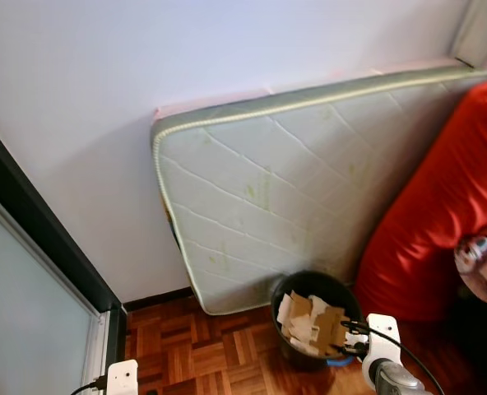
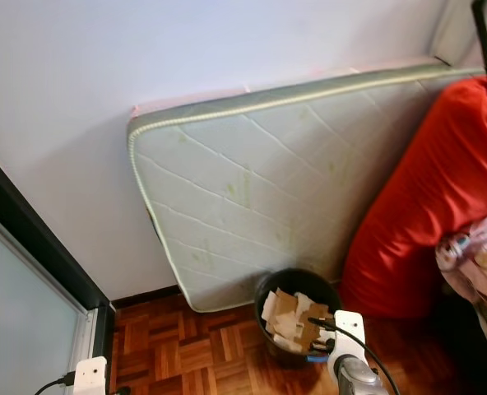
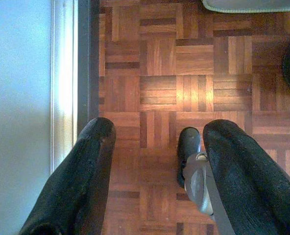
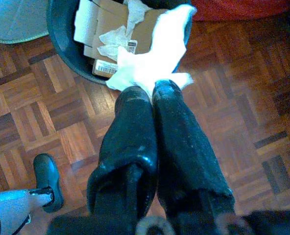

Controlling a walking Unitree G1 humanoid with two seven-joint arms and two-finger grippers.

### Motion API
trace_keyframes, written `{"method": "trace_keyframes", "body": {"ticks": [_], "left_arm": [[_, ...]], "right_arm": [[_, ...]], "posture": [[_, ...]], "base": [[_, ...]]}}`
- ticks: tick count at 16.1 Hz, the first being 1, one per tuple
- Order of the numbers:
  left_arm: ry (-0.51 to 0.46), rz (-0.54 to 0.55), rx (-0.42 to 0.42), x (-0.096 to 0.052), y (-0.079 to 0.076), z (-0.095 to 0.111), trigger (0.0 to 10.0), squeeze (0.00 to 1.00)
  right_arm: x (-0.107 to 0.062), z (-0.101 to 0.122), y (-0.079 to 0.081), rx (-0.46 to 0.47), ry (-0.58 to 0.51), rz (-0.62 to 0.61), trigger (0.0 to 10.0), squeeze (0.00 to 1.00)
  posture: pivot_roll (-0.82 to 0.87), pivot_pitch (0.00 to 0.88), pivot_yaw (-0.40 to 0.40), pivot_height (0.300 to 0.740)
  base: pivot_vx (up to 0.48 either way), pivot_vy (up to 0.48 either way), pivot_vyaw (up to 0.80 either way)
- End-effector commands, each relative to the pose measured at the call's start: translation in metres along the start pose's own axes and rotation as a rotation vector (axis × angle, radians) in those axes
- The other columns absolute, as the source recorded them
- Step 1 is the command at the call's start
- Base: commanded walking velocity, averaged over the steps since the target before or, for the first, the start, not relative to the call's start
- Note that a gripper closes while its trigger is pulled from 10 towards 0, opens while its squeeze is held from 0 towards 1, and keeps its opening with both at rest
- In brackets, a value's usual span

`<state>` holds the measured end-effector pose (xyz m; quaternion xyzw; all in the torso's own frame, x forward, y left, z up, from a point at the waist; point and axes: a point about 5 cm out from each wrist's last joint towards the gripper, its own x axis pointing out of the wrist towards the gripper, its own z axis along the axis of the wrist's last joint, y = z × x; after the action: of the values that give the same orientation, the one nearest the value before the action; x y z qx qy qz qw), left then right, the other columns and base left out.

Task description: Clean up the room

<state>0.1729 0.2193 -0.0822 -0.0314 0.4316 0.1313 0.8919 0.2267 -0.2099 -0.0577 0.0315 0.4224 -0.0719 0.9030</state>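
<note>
A black waste bin (image 1: 286,298) holding cardboard scraps (image 1: 309,321) and paper stands on the parquet in front of a leaning mattress. In the right wrist view my right gripper (image 4: 152,90) is shut on a crumpled white tissue (image 4: 157,56), which hangs over the near rim of the bin (image 4: 61,34). In the eye views the right wrist (image 1: 383,341) sits just right of the bin. My left gripper (image 3: 157,132) is open over bare parquet, nothing between its fingers (image 3: 86,166), and its wrist (image 1: 122,377) is low on the left.
A pale quilted mattress (image 1: 293,181) leans on the white wall. A big red cushion (image 1: 441,214) stands right of the bin, with patterned cloth (image 1: 486,259) at the right edge. A dark sliding-door frame (image 1: 46,239) runs along the left. My foot (image 3: 189,149) is on the floor.
</note>
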Motion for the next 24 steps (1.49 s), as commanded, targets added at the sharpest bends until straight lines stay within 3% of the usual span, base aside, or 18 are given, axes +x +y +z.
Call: {"method": "trace_keyframes", "body": {"ticks": [1,11,18,24], "left_arm": [[0.032,-0.102,-0.004,0.0049,-0.0201,0.0163,10.0,0.00],[0.031,-0.105,0.004,0.0044,-0.0198,0.0145,10.0,0.00],[-0.074,-0.107,-0.038,0.0036,-0.0198,0.0222,10.0,0.00],[-0.030,-0.088,-0.058,0.0036,-0.0218,0.0167,10.0,0.00]], "right_arm": [[-0.0058,-0.0395,0.0171,-0.033,0.111,0.114,10.0,0.00],[-0.0062,-0.0410,0.0172,-0.044,0.109,0.124,10.0,0.00],[-0.0062,-0.0385,0.0189,-0.024,0.071,0.128,10.0,0.00],[-0.0068,-0.0413,0.0175,0.050,0.076,0.120,10.0,0.00]], "posture": [[0.00,0.000,0.026,0.740],[0.00,0.000,0.027,0.740],[0.01,0.000,0.032,0.740],[0.02,0.000,0.012,0.740]], "base": [[0.326,0.000,0.00],[0.315,0.000,0.00],[0.000,0.000,0.00],[0.000,0.000,0.00]]}}
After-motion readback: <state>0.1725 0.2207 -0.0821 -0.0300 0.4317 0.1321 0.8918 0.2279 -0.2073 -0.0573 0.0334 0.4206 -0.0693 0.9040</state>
